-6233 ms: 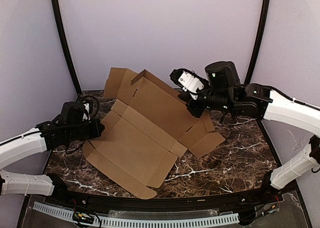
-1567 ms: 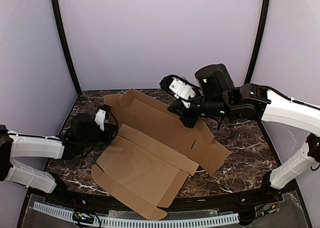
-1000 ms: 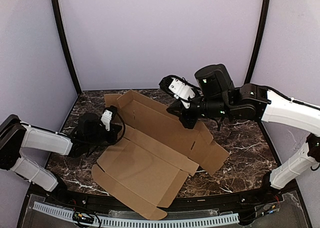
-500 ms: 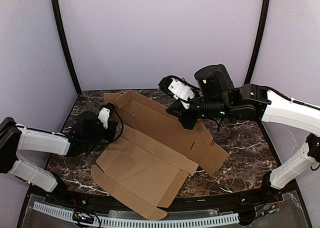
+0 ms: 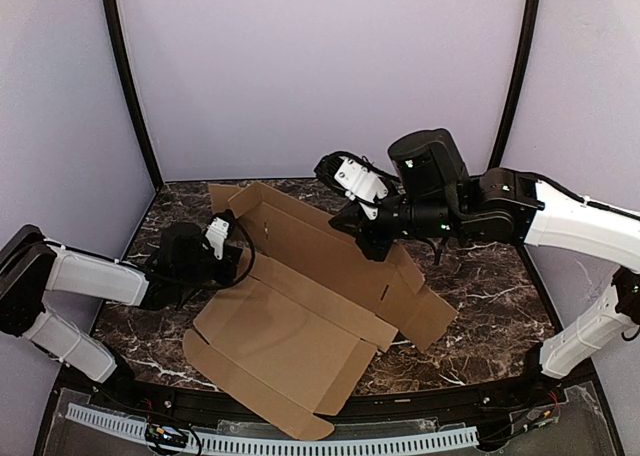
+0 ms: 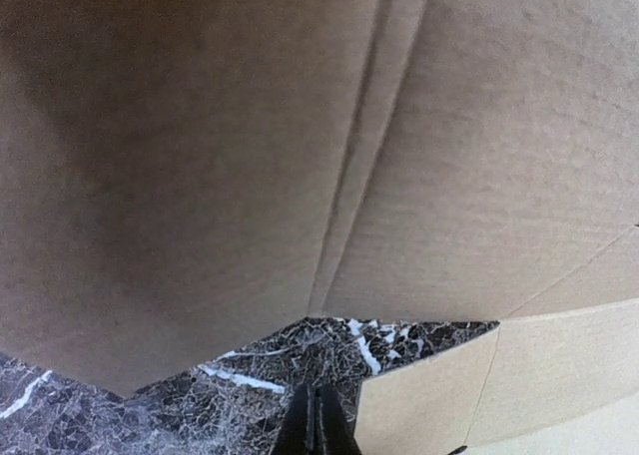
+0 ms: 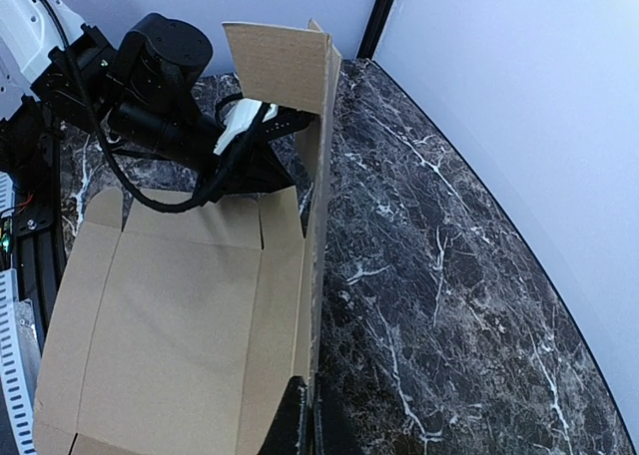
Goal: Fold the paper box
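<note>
Sprawling across the middle of a dark marble table (image 5: 480, 316), the paper box (image 5: 290, 326) is a plain brown, unprinted die-cut sheet with flaps and slots, its near panels lying flat and its far panel tilted up toward the table's back. The right gripper (image 5: 368, 238), above the table's back centre, is clamped on that raised panel's upper edge. The left gripper (image 5: 236, 264), low at the table's left side, has its fingers pressed together at the sheet's left edge.

White arm shells (image 5: 580, 216), black joints (image 5: 430, 161)
</note>
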You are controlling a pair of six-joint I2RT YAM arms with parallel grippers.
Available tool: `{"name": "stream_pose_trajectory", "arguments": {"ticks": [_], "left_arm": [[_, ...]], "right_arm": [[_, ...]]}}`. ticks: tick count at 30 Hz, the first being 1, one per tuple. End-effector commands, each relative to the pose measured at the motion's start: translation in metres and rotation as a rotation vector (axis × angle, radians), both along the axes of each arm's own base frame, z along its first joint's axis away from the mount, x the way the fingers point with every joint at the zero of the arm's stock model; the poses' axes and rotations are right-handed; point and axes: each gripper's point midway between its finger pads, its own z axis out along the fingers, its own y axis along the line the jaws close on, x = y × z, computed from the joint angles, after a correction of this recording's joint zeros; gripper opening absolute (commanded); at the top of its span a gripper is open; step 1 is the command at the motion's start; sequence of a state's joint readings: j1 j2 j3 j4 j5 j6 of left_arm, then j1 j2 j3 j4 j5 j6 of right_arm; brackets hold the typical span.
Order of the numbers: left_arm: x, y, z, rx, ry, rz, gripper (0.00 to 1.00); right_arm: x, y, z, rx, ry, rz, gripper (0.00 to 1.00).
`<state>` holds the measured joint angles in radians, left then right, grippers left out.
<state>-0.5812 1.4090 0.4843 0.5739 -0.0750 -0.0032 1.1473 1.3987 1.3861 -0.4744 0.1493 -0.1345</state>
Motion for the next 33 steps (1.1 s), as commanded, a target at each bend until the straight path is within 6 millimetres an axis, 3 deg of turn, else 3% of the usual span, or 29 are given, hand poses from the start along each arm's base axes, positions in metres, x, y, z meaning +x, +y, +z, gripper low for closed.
{"name": "stream_pose_trajectory", "arguments": {"ticks": [1, 13, 33], "left_arm": [[-0.003, -0.013, 0.001, -0.030, 0.028, -0.057, 0.01], [-0.026, -0.040, 0.021, -0.177, 0.066, -0.220, 0.01], [-0.044, -0.079, 0.007, -0.369, 0.233, -0.309, 0.01]], "right_arm": [[-0.012, 0.004, 0.035, 0.095, -0.019, 0.032, 0.00], [-0.003, 0.004, 0.027, 0.060, -0.038, -0.010, 0.00], [0.001, 0.001, 0.034, 0.107, -0.043, -0.048, 0.00]]}}
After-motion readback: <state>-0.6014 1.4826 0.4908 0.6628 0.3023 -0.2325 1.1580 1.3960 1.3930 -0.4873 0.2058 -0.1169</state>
